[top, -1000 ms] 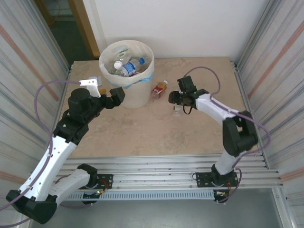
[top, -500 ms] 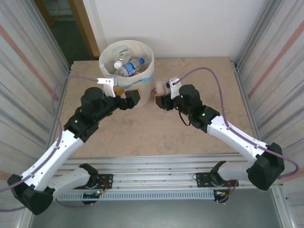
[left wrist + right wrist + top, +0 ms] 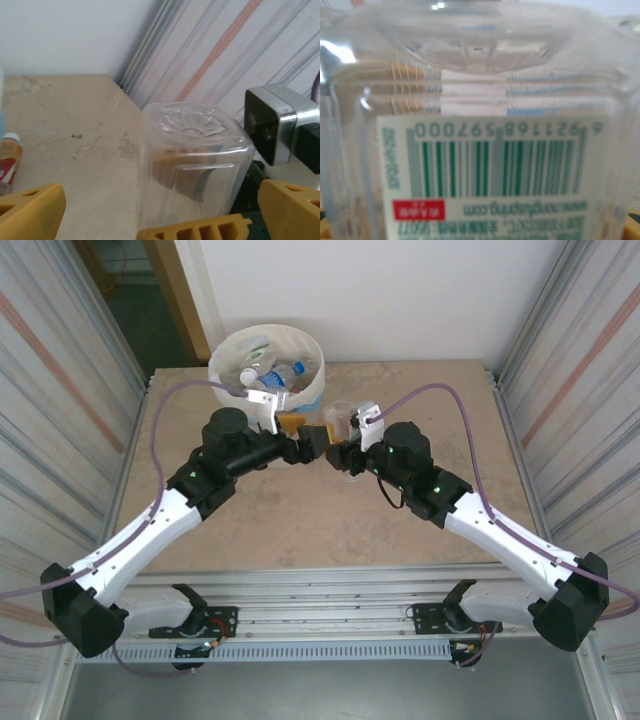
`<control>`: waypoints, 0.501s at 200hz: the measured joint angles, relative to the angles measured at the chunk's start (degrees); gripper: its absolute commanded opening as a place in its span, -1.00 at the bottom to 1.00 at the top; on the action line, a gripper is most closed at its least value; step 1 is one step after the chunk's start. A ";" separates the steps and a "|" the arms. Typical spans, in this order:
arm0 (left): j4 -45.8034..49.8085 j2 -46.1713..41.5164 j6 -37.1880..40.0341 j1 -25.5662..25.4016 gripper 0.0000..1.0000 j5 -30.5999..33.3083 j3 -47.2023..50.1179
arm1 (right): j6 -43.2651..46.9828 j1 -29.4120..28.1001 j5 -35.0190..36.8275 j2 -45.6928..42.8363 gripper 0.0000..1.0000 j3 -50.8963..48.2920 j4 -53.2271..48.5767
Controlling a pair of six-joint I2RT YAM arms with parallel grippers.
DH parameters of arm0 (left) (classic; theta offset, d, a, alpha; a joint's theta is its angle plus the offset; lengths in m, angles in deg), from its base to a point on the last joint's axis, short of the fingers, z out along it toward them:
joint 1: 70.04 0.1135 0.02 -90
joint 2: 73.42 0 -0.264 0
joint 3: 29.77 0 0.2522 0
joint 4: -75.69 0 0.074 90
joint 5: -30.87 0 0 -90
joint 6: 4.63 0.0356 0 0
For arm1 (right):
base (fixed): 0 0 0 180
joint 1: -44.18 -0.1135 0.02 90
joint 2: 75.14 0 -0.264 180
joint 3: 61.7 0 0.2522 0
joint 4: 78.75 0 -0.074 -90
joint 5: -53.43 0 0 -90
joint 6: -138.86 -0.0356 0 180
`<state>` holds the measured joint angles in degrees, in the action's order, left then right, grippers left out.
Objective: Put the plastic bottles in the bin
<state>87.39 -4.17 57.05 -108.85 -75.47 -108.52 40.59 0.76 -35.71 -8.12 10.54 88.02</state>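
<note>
My right gripper (image 3: 346, 453) is shut on a clear plastic bottle (image 3: 340, 418), held off the table just right of the bin (image 3: 300, 340). In the right wrist view that bottle (image 3: 485, 150) sits very close, its green barcode label facing me. My left gripper (image 3: 306, 437) is open right beside it. In the left wrist view the clear bottle (image 3: 192, 155) stands between my spread yellow fingers (image 3: 30, 210), with gaps on both sides. The cream-white bin holds several bottles (image 3: 268, 378). A bottle with a red label and white cap (image 3: 7, 157) lies on the table.
The two grippers meet nose to nose over the beige tabletop (image 3: 300, 520), close to the bin's front wall. Pale striped curtains (image 3: 70, 390) flank the table on both sides. The right gripper's metal body (image 3: 275, 125) is near my left fingers.
Both arms have swung in towards the middle. The right gripper carried the clear bottle left towards the bin, and the open left gripper came right until its fingers flank that bottle.
</note>
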 measured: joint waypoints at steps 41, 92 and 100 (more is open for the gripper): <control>-1.25 2.58 -0.02 -0.26 0.86 -1.70 -1.44 | -0.02 -0.59 -0.74 0.00 -0.10 0.00 0.59; -2.47 5.09 -0.22 -1.09 0.77 -3.23 -2.29 | 0.00 -1.16 -0.98 0.00 -0.09 0.00 0.90; -2.71 5.35 -0.31 -1.09 0.72 -3.52 -2.32 | 0.00 -1.20 -0.96 0.02 -0.09 0.02 0.76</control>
<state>84.68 1.19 56.75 -109.94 -78.98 -110.84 40.59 -0.44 -36.67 -8.10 10.56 88.79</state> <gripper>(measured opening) 0.884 0.578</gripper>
